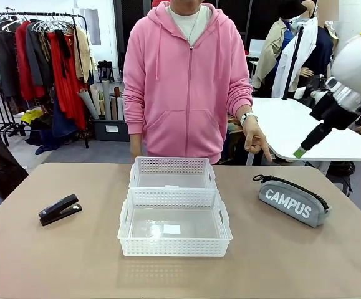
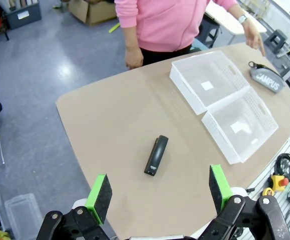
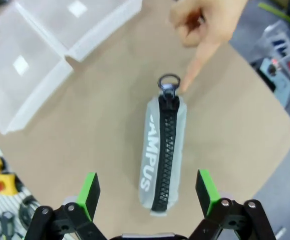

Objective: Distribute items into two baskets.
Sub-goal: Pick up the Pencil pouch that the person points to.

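The person (image 1: pixel 186 81) stands at the far side, one hand (image 1: pixel 255 138) pointing down at the pouch, apparently to single it out. The two baskets, near (image 1: pixel 174 247) and far (image 1: pixel 173 166), sit touching mid-table, both empty and ready to take one item each. The pouch (image 1: pixel 292 202) lies to their right and the stapler (image 1: pixel 60 209) well to their left. The right gripper (image 3: pixel 147 187) hangs over the pouch, spread wide and holding nothing, seemingly lined up for it. The left gripper (image 2: pixel 160 189) is equally wide and empty above the stapler. The table (image 1: pixel 43 261) is plain tan, and a clothes rack (image 1: pixel 43 56) fills the far left.
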`<action>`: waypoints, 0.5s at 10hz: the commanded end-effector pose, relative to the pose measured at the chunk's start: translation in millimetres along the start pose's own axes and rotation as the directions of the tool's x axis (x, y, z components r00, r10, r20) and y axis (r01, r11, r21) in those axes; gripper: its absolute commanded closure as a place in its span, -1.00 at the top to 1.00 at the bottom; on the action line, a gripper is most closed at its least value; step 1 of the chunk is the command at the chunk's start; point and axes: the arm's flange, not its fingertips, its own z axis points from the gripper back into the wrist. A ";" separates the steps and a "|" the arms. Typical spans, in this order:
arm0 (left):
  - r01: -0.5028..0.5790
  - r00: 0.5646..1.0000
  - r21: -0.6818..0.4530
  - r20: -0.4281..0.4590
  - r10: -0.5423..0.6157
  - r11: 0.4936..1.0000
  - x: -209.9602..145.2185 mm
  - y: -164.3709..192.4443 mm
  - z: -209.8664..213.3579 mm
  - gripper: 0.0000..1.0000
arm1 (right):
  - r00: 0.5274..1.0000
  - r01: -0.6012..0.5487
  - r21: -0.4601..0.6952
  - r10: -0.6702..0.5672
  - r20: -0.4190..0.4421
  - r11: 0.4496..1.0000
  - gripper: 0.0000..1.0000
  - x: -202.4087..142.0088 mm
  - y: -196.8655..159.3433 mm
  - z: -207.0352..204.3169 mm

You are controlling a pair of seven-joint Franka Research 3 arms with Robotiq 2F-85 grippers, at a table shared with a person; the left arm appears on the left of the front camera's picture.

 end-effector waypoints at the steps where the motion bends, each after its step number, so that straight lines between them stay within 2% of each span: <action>1: 0.016 1.000 -0.016 0.014 -0.016 1.000 -0.9 0.8 -1.0 1.00 | 0.994 -0.049 -0.038 0.045 -0.105 0.998 1.00 3.1 -3.9 -8.1; 3: 0.016 1.000 -0.016 0.014 -0.016 1.000 -0.9 0.8 -1.0 1.00 | 0.981 -0.095 -0.041 0.087 -0.172 0.995 1.00 -2.7 -6.5 -29.9; 5: 0.016 1.000 -0.016 0.014 -0.016 1.000 -0.9 0.8 -1.0 1.00 | 0.974 -0.136 0.001 0.134 -0.185 0.991 1.00 -9.9 -8.8 -50.4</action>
